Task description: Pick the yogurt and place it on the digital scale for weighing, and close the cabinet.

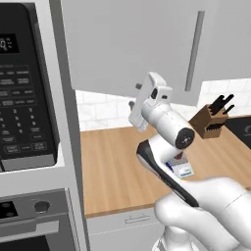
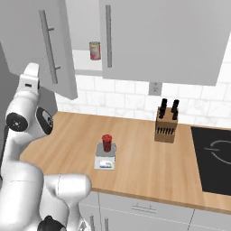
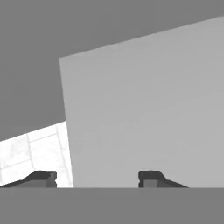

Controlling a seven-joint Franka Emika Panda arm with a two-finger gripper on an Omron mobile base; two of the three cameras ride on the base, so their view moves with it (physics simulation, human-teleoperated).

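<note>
I am seeing the yogurt [image 2: 107, 142], a small dark-red cup, standing upright on the digital scale [image 2: 105, 159]. The scale is small and flat, with a grey top and a white-blue front strip, and it is sitting on the wooden counter. Up above, the cabinet [image 2: 158, 36] is light grey with long silver bar handles. Its left door [image 2: 43, 43] is hanging open, showing a white shelf inside.

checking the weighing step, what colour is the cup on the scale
Dark red yogurt on the digital scale, clearest in the right base view.
</note>
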